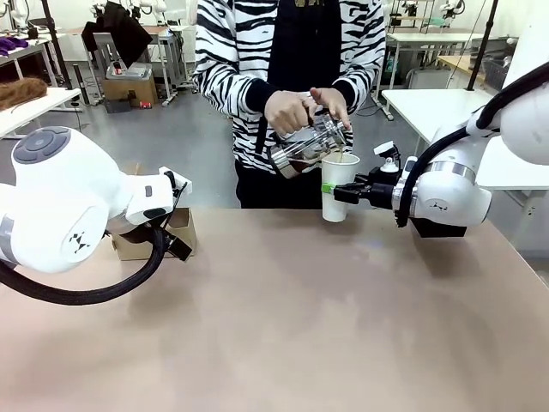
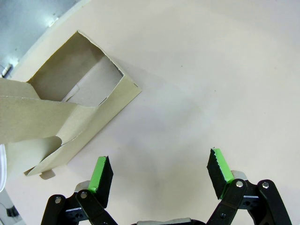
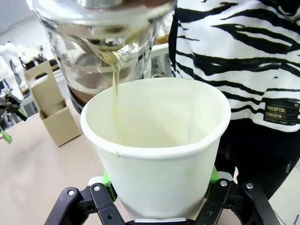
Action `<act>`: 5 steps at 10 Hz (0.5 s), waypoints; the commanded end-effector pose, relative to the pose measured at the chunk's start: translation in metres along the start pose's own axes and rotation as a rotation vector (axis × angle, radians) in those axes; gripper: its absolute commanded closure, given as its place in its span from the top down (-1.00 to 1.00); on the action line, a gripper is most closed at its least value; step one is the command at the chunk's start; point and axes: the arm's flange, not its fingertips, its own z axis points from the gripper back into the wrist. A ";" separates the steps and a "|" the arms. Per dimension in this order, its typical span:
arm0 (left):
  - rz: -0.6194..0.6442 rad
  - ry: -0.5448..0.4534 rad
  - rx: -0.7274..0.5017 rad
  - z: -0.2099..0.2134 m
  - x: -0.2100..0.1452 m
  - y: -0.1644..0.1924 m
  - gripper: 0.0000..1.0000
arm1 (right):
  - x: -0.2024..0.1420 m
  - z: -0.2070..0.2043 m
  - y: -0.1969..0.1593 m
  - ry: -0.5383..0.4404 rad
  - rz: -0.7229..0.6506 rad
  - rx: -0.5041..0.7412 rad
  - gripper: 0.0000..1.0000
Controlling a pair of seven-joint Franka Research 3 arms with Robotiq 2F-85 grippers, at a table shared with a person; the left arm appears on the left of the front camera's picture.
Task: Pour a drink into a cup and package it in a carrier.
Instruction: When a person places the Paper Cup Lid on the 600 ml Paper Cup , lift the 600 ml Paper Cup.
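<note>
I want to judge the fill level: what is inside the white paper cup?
A thin stream of drink falls from the tilted glass jug into the paper cup, along its white inner wall. The near wall hides the bottom, so any pooled liquid is unseen.

White cup, brown carrier, amber drink, black-and-white zebra-striped top, beige table.

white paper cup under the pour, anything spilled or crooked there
Nothing stands out. The tall white paper cup stands upright, the right gripper shut on it; the thin stream from the person's tilted clear glass jug falls inside its rim, and the tan table nearby shows no drips.
</note>
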 end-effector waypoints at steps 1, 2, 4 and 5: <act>0.001 -0.002 -0.002 0.000 0.000 0.000 1.00 | 0.002 -0.001 0.001 -0.003 -0.007 0.000 0.60; 0.001 -0.002 -0.002 0.000 0.000 0.000 1.00 | 0.002 -0.001 0.001 -0.003 -0.007 0.000 0.60; 0.001 -0.002 -0.002 0.000 0.000 0.000 1.00 | 0.002 -0.001 0.001 -0.003 -0.007 0.000 0.60; 0.001 -0.002 -0.002 0.000 0.000 0.000 1.00 | 0.002 -0.001 0.001 -0.003 -0.007 0.000 0.60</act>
